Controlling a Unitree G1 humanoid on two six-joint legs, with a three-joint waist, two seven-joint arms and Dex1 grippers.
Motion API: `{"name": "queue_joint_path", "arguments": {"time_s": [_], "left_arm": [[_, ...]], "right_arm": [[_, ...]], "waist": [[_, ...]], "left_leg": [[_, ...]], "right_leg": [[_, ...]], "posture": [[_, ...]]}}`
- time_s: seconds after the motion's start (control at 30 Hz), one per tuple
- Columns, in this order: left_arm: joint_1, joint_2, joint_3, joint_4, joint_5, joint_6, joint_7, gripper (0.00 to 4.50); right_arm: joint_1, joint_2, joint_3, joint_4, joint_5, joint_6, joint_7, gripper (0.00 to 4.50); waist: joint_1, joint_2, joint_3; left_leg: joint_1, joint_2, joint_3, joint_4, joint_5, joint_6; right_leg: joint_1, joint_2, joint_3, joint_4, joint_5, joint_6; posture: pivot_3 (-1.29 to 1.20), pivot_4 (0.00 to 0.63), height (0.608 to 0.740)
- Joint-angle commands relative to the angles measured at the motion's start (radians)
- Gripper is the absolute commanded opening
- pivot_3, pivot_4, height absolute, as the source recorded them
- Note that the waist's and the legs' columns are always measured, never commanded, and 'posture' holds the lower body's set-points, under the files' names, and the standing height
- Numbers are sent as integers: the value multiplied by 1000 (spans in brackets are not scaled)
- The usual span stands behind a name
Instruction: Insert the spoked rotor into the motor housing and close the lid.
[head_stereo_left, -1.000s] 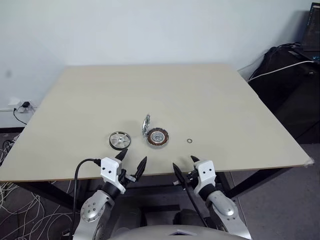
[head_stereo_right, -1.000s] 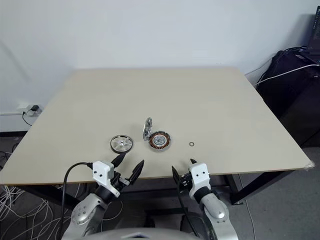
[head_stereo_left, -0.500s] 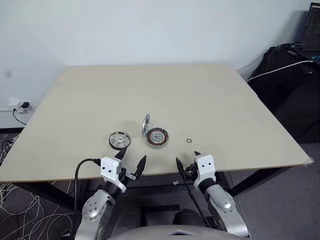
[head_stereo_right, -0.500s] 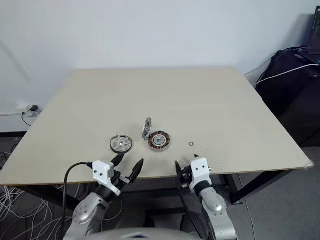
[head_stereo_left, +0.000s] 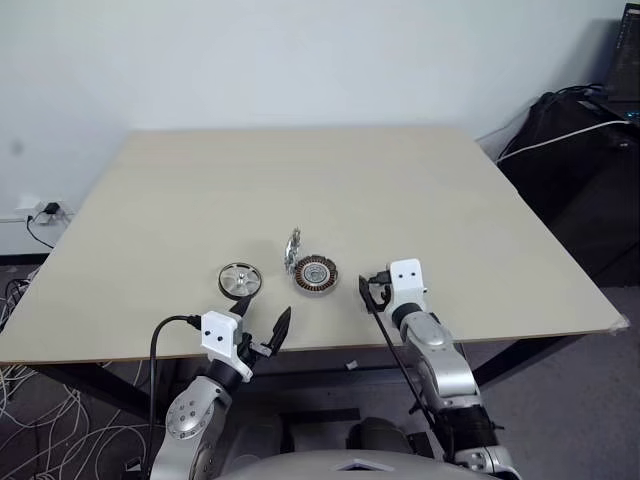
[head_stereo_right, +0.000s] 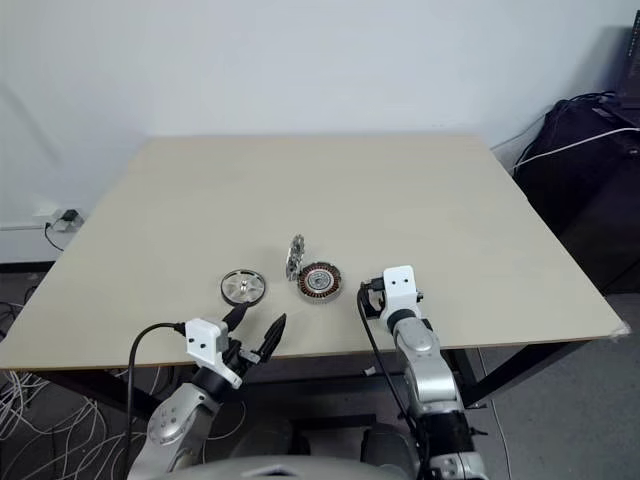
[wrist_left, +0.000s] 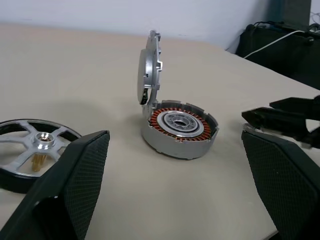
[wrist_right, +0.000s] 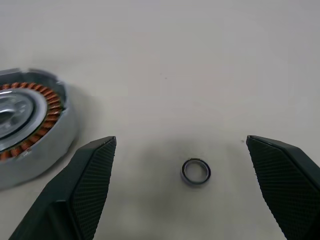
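The spoked rotor (head_stereo_left: 239, 280), a silver wheel with a black rim, lies flat on the table to the left of the motor housing (head_stereo_left: 315, 274). Copper windings show inside the housing, and its lid (wrist_left: 150, 67) stands upright at the housing's far left edge. My left gripper (head_stereo_left: 267, 308) is open at the table's near edge, just in front of the rotor and pointing level. My right gripper (head_stereo_left: 372, 292) is open to the right of the housing and tilted down. A small metal ring (wrist_right: 195, 171) lies on the table between its fingers (wrist_right: 90, 185), which do not touch it.
The beige table (head_stereo_left: 330, 190) stretches far behind the parts. Black bags and a white cable (head_stereo_left: 580, 130) sit beyond its right edge. Loose cables and a wall socket (head_stereo_left: 40, 212) lie off its left side.
My right gripper has moved forward from below the near table edge onto the table, over the small ring, and tipped downward. The left gripper and the parts have stayed put.
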Motion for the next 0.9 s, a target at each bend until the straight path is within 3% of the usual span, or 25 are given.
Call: {"name": "queue_joint_path", "arguments": {"time_s": [0.03, 0.77, 0.9], "left_arm": [[-10, -5, 6, -21, -9, -12, 2, 4473], [-5, 2, 5, -18, -17, -15, -8, 4473], [-2, -3, 4, -13, -16, -21, -9, 4500]], "right_arm": [[-54, 1, -25, 49, 14, 3, -5, 4500], [-146, 21, -30, 259, 18, -50, -9, 4500], [-161, 31, -19, 279, 9, -63, -10, 3637]], "waist": [[-1, 0, 0], [-32, 1, -1], [-37, 1, -1]], "left_leg": [[0, 0, 0, 0, 0, 0], [5, 0, 1, 1, 0, 0], [5, 0, 1, 0, 0, 0]], "right_leg": [[0, 1, 0, 0, 0, 0], [5, 0, 1, 1, 0, 0], [5, 0, 1, 1, 0, 0]], "posture": [[0, 0, 740], [0, 0, 740], [0, 0, 740]]}}
